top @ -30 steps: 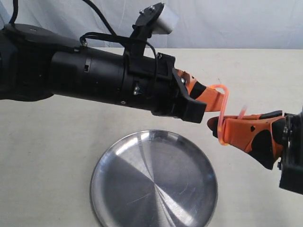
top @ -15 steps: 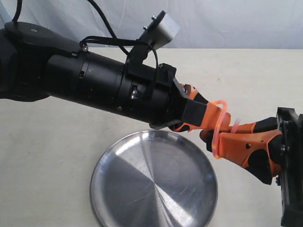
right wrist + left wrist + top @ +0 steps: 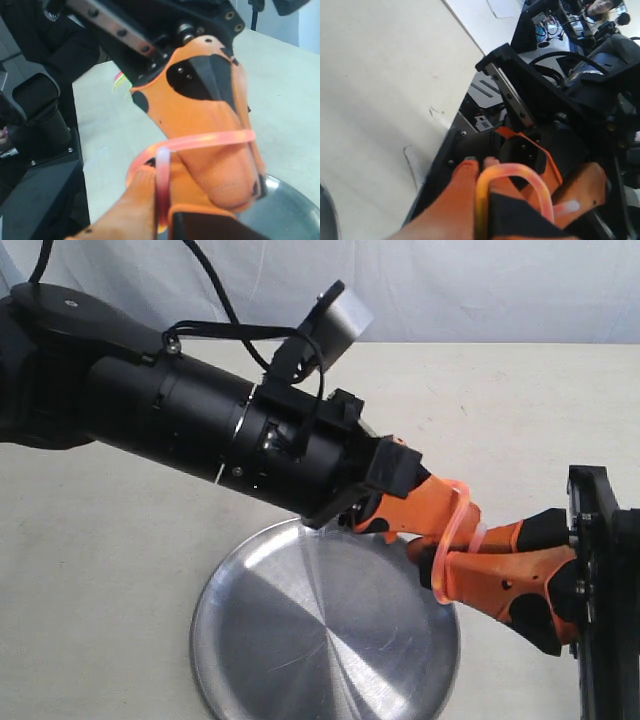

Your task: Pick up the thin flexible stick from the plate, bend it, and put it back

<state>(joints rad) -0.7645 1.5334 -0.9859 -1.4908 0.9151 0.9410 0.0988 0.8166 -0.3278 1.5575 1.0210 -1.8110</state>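
Stick (image 3: 457, 527): thin orange-red strand, whitish at the ends. Bent into a tight loop and held between the two pincers, up off the plate (image 3: 214, 638) and over its right-hand rim in the exterior view. In the left wrist view the stick (image 3: 520, 172) arches out from between the left fingers, and one pale end pokes free beside the far pincer. In the right wrist view the stick (image 3: 210, 141) runs across the broad orange finger opposite, curls round, and drops into the near pincer.

Left pincer (image 3: 455, 512): orange fingers with black pads, clamped together on one end of the stick. Angled down and to the right, tips just beside those of the right pincer.

Right pincer (image 3: 428, 565): same make, clamped on the other end of the stick. Reaches in from the right edge of the exterior view, tips pointing left, slightly lower than the left tips and overlapping them.

Plate: round, brushed steel, shallow raised rim. Lies flat on the desk (image 3: 100, 540) below the pincers, with nothing visible in it. Part of its rim (image 3: 292, 210) shows in the right wrist view.

Left arm (image 3: 180, 420): black, thick, slanting in from the upper left; carries a grey camera (image 3: 340, 315) and looped black cables.

Desk: pale cream, matt surface.
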